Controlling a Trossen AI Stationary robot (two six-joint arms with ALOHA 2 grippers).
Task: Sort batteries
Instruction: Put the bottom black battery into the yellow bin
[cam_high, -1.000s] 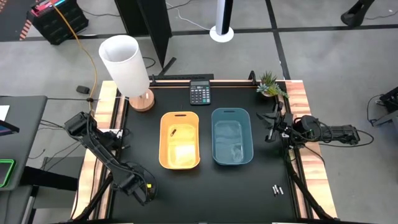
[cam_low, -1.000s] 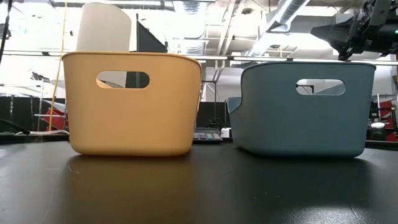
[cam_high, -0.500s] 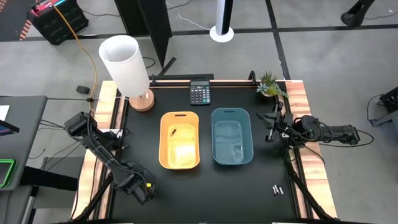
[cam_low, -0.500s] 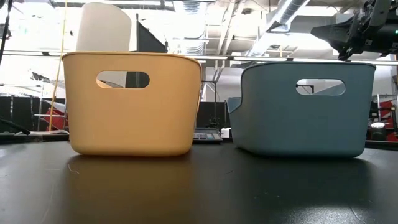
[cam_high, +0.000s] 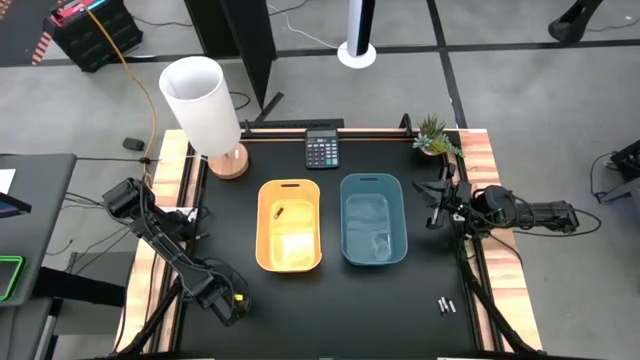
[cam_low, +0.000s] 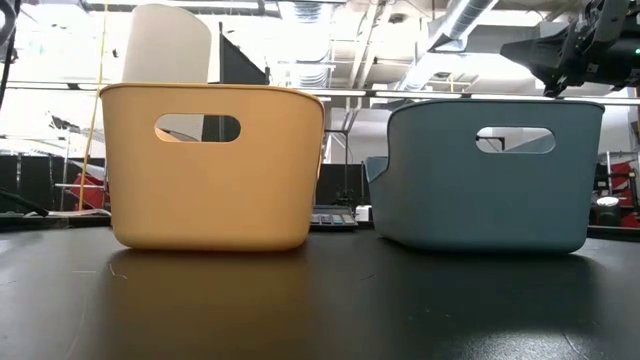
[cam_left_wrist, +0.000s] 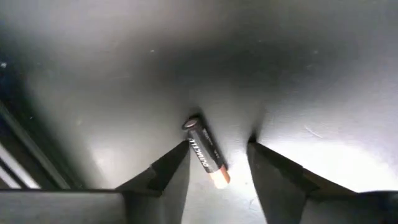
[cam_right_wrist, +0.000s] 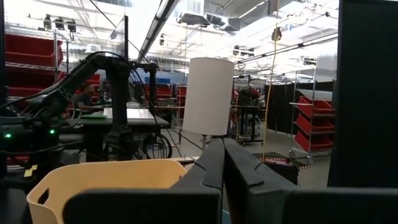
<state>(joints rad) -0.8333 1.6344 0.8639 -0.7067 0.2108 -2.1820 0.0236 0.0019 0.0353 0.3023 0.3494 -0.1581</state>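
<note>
left wrist view: left tool (cam_left_wrist: 217, 152) open astride a dark battery (cam_left_wrist: 205, 152)

The right gripper (cam_right_wrist: 222, 163) has its two dark fingers (cam_right_wrist: 208, 165) pressed together, tips touching. Beyond and beside them sits the yellow bin (cam_right_wrist: 99, 180), and past their tips stands a tall white cylinder (cam_right_wrist: 209, 96). Farther off to the bin's side rises a dark robot arm (cam_right_wrist: 93, 74).

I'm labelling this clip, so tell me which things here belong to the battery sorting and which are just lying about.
Job: battery between the open left gripper fingers; battery in the yellow bin; three batteries on the mat; blue bin.
Lying about: calculator, lamp, small plant.
</note>
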